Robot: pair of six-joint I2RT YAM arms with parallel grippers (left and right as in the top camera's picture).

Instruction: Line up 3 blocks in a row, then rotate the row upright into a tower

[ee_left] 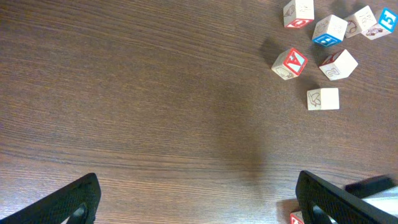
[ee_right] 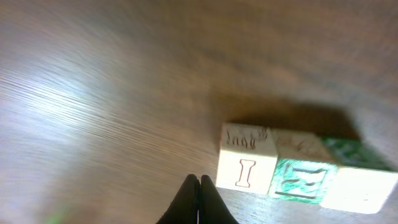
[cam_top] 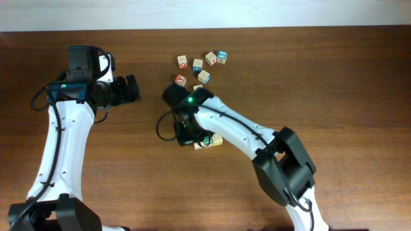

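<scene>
Three pale wooden blocks lie in a tight row on the table. In the right wrist view one shows an outlined letter I point(ee_right: 247, 163), the middle one a green-bordered green face point(ee_right: 303, 180), and the last point(ee_right: 362, 190) is bright and unreadable. My right gripper point(ee_right: 199, 186) is shut with nothing in it, its tips low over the table just left of the I block. From overhead, the right gripper point(cam_top: 189, 138) partly covers this row point(cam_top: 212, 140). My left gripper point(cam_top: 135, 88) stands open and empty, well to the left, and its fingers point(ee_left: 74, 202) frame bare wood.
Several loose alphabet cubes with red and blue marks lie in a cluster point(cam_top: 202, 67) behind the right arm, also seen as a cluster point(ee_left: 323, 50) in the left wrist view. A red-marked cube point(ee_left: 297, 218) peeks out beside the left gripper's right finger. The table's far edge point(cam_top: 257, 27) runs along the top.
</scene>
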